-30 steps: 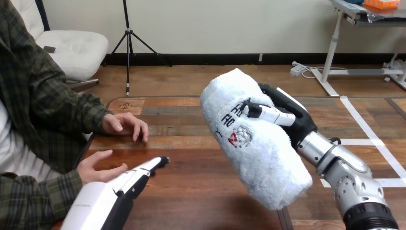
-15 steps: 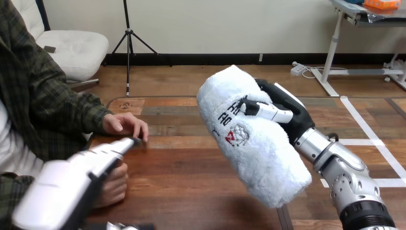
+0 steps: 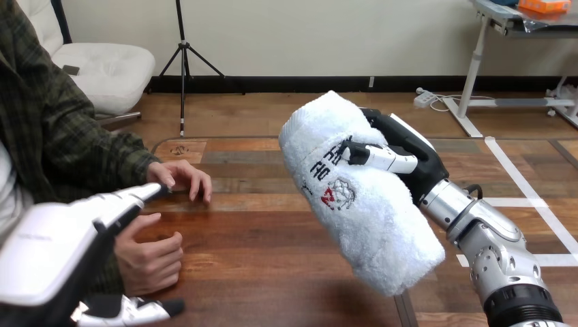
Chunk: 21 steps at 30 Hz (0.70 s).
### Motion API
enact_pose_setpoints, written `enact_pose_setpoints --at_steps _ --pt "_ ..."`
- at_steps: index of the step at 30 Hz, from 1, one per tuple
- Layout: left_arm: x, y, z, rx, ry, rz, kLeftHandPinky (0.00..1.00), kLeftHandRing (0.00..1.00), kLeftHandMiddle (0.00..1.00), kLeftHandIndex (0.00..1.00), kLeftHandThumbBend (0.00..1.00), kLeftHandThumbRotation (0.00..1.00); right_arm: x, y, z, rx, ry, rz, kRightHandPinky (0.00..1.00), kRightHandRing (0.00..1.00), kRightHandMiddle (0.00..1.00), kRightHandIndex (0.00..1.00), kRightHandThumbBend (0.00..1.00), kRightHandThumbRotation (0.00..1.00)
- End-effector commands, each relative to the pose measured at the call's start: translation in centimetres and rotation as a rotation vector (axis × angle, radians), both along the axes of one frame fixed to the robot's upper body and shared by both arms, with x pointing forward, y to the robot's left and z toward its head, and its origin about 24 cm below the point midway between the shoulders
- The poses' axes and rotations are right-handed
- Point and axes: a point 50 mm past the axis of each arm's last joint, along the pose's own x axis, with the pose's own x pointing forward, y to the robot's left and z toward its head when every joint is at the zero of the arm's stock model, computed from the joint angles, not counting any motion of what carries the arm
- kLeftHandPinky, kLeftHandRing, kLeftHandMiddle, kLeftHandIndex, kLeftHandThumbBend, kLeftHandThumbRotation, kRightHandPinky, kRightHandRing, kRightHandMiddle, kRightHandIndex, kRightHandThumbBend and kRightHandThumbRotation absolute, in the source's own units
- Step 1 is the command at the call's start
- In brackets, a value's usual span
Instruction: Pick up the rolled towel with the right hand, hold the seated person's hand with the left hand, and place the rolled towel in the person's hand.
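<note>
My right hand [image 3: 411, 161] is shut on the rolled towel [image 3: 368, 218], a thick white roll with a printed emblem. It holds the roll tilted in the air above the table's middle right, thumb across its front. My left hand [image 3: 58, 242] comes in at the lower left. Its straight fingers [image 3: 129, 197] reach over the person's near hand [image 3: 153, 257], and its thumb [image 3: 136, 311] lies below that hand. The person's near hand rests loosely curled on the table between them. I cannot tell whether they touch. The person's far hand [image 3: 180, 177] rests with bent fingers on the table behind.
The wooden table [image 3: 272, 272] spreads between the person at the left and the towel. Its back edge runs just behind the person's far hand. A seam in the tabletop shows under the towel's lower end.
My left hand has swung from beside the person's near hand to over it, thumb now beneath. The person's near hand has hardly moved. The towel has barely shifted.
</note>
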Motion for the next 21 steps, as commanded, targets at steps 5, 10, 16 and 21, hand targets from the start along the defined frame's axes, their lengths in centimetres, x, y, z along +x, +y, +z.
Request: enact_pose_setpoints --at_steps 5,10,16,21 --pt "1.9 0.2 3.9 0.080 -0.118 -0.048 0.65 0.74 0.80 0.83 1.00 0.38 1.8 0.4 4.1 0.005 -0.143 0.006 0.07 0.13 0.23 0.27 0.66 0.00" --pt "2.4 0.6 4.4 0.099 -0.125 -0.039 0.63 0.72 0.79 0.82 1.00 0.37 1.7 0.4 4.0 -0.002 -0.147 0.005 0.08 0.13 0.24 0.28 0.67 0.00" --pt "3.2 1.4 4.6 0.145 -0.134 -0.015 0.62 0.69 0.76 0.79 1.00 0.31 1.7 0.4 4.1 -0.011 -0.160 0.005 0.08 0.14 0.24 0.28 0.68 0.00" --pt "4.1 2.0 4.5 0.168 -0.124 0.009 0.59 0.68 0.75 0.77 1.00 0.28 1.6 0.4 4.2 -0.009 -0.171 0.013 0.08 0.14 0.24 0.28 0.68 0.00"
